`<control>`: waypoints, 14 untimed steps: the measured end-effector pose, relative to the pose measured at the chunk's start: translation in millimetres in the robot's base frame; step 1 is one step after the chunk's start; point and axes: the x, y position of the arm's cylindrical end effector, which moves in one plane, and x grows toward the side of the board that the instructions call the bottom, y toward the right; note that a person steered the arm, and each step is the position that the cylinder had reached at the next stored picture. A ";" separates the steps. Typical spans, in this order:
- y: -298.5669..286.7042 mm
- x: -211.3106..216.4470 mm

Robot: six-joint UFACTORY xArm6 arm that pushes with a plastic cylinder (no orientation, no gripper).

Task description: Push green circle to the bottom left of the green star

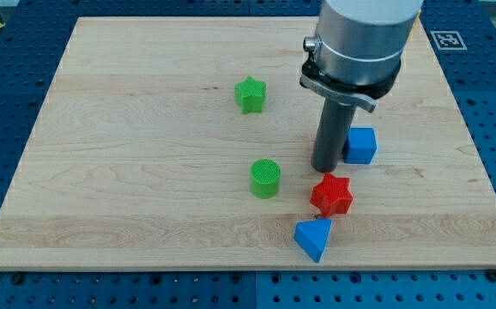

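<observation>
In the camera view, my tip (326, 169) sits right of the green circle (265, 178), near the red star (331, 194). No hand shows. The circle lies below the green star (250, 94) on the counter (128, 172). Next, I think, push it left.

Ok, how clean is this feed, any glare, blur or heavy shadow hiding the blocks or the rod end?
Camera view: even, soft light, no glare on the wooden board. The green circle, green star, red star and both blue blocks are sharp, with only faint shadows. My tip is in focus, just above the red star and right of the circle; the arm's upper body is cropped at the view's top.
</observation>
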 end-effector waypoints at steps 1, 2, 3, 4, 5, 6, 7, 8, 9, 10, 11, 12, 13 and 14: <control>-0.9 -5.3; -25.1 -5.3; -55.3 -21.3; -64.9 -51.8; -62.2 -59.9; -30.7 -58.8; -23.9 -53.4; -23.9 -34.9; -23.9 -33.8; -26.6 -22.5; -35.9 -18.6; -36.1 -13.8; -37.1 -8.0; -37.1 2.9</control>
